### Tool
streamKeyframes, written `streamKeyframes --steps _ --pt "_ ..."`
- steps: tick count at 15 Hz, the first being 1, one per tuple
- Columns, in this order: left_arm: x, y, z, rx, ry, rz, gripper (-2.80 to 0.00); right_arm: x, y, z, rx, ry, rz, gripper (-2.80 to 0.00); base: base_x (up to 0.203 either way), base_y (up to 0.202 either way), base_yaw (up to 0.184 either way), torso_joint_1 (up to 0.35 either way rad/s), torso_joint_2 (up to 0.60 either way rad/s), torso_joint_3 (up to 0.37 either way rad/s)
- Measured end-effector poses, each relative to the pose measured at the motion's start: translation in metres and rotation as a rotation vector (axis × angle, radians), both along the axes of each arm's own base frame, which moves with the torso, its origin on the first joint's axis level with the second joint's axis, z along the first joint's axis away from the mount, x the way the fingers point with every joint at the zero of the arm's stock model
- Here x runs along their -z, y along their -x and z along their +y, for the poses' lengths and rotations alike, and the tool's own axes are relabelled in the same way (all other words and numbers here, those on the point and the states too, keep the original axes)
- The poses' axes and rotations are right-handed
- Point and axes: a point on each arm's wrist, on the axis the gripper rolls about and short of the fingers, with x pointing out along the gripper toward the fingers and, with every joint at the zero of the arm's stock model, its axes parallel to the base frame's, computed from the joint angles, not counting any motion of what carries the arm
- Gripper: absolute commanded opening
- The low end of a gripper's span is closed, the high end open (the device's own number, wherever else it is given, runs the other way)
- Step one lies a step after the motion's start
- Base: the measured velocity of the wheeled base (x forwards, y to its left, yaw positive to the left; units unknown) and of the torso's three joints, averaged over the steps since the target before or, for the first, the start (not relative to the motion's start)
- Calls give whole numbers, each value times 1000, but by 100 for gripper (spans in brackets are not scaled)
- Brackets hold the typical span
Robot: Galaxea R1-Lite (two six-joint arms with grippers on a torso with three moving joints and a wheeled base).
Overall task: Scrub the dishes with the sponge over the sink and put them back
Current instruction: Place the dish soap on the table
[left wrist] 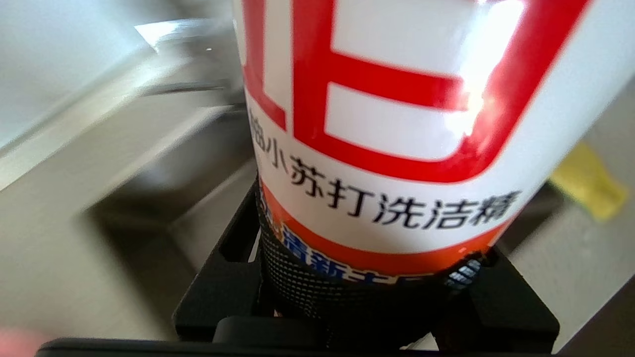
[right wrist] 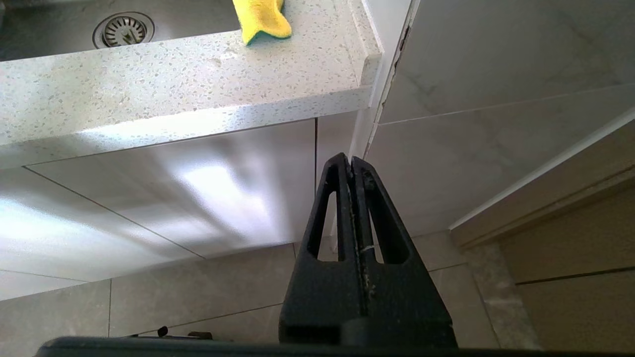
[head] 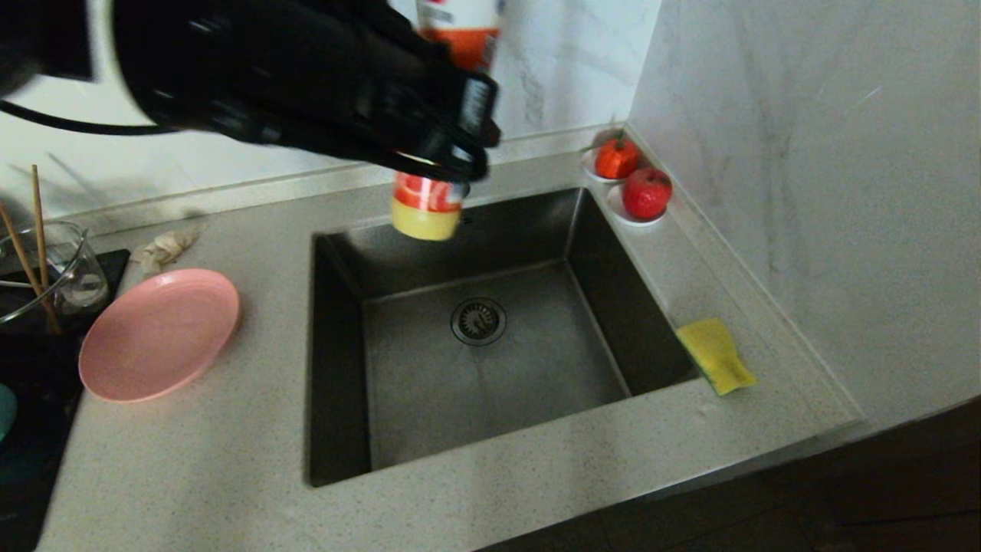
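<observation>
Pale speckled surface against a marble wall, with the dark sink set square in the middle. The left gripper hangs high over the sink's back rim, jaws clamped around a detergent bottle held roughly upright, base down. From those jaws the pink plate lies well off at about eight o'clock on the surface, apart from the sink; only a teal sliver at the left edge hints at the bowl. The sponge sits at about four o'clock, on the sink's right-hand rim, long axis along that rim. That puts it nearer the right gripper, which is parked below the surface edge, jaws pressed together and empty, the sponge at its eleven o'clock.
</observation>
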Motion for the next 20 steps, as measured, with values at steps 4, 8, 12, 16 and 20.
streamKeyframes --steps 4,8,12,16,20 --pt "-49 43 101 -47 203 -76 -280 0 0 0 0 0 0 -280 0 0 0 0 0 0" --pt "-48 63 167 -271 227 -138 -280 0 0 0 0 0 0 -280 0 0 0 0 0 0" --pt "-12 44 206 -512 247 -170 -280 0 0 0 0 0 0 -280 0 0 0 0 0 0" --pt "7 11 239 -690 309 -318 -280 0 0 0 0 0 0 -280 0 0 0 0 0 0" --pt "39 -47 261 -812 341 -395 -280 0 0 0 0 0 0 -280 0 0 0 0 0 0"
